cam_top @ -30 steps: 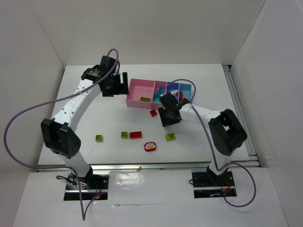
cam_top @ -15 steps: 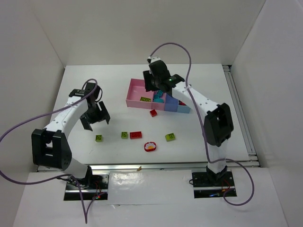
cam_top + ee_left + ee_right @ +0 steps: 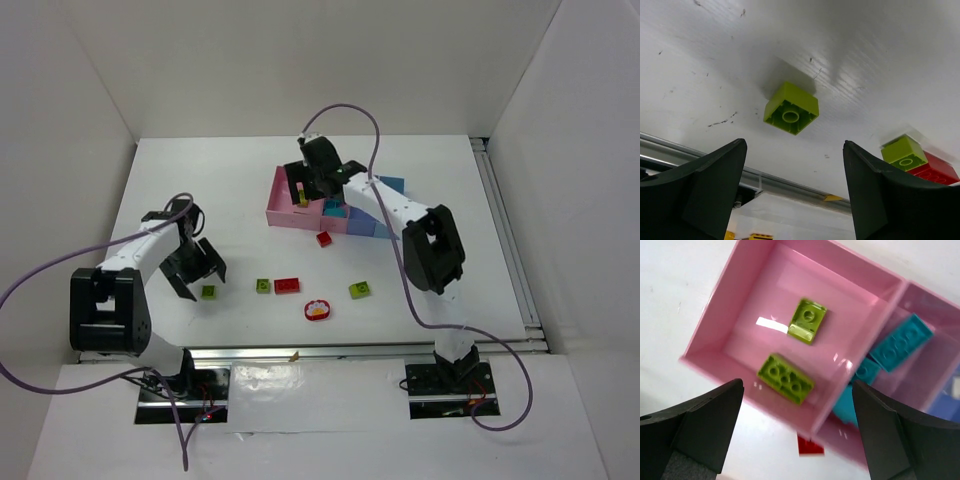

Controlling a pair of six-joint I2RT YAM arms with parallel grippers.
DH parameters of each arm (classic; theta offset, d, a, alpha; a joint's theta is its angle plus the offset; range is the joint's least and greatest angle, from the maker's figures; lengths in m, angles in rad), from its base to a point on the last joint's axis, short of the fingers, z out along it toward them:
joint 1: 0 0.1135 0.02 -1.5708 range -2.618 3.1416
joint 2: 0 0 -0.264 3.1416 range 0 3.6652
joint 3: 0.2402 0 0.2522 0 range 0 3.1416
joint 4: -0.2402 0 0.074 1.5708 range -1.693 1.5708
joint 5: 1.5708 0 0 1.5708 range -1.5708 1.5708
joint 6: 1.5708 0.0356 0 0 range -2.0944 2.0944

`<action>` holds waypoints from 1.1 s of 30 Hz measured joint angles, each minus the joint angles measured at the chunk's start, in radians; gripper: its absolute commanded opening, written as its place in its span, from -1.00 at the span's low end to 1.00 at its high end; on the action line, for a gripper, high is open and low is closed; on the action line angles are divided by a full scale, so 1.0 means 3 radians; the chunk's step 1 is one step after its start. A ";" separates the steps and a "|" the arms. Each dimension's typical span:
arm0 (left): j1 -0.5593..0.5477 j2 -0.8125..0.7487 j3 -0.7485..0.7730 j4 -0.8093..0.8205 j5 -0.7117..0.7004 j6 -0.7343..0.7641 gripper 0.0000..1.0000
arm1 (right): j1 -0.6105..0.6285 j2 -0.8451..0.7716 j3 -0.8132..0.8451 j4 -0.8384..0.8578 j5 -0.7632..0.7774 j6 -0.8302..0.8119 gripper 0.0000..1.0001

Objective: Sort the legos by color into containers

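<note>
**A:** Where does the left end effector [image 3: 795, 141] stand?

**B:** Low over the white desk [image 3: 865, 60], jaws spread wide with nothing between them. The small square lime-green plastic brick [image 3: 791, 108] lies flat on the desk just ahead of the fingertips. It is clear of the second lime-green brick [image 3: 903, 153] and the red brick [image 3: 935, 172], which lie just beside each other off to one side.

**A:** How do you reckon it handles?

**B:** Light, stiff, hard plastic, so nothing to crush. The side walls look smooth and glossy, and I'd expect it to slip or spin if pinched across the corners. I'd take it by two opposite flat walls, centred, with the fingers low towards the desk.

**A:** And the right end effector [image 3: 798, 381]?

**B:** Its jaws are parted wide too, holding nothing, and it hangs above the wide pink plastic bin [image 3: 727, 310]. A square lime-green brick [image 3: 808, 320] and an oblong lime-green brick [image 3: 786, 379] lie on its floor. Cyan bricks [image 3: 901, 342] sit in the next pink compartment [image 3: 935, 310].

**A:** So which bin for the green one on the desk?

**B:** By colour, that wide pink one, I judge.
</note>
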 measured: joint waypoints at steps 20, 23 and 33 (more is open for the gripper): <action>-0.0168 0.0357 -0.0132 0.0468 -0.0015 0.0167 -0.25 | 0.0015 -0.1952 -0.2024 -0.0764 0.0683 0.0417 0.92; -0.0254 0.0387 -0.0053 0.0459 -0.0019 0.0177 -0.25 | 0.0015 -0.1990 -0.2065 -0.0804 0.0679 0.0469 0.92; -0.0581 0.0488 0.1530 0.0128 0.0257 0.0486 -0.25 | 0.0014 -0.2167 -0.2529 -0.0848 0.0312 0.0632 0.94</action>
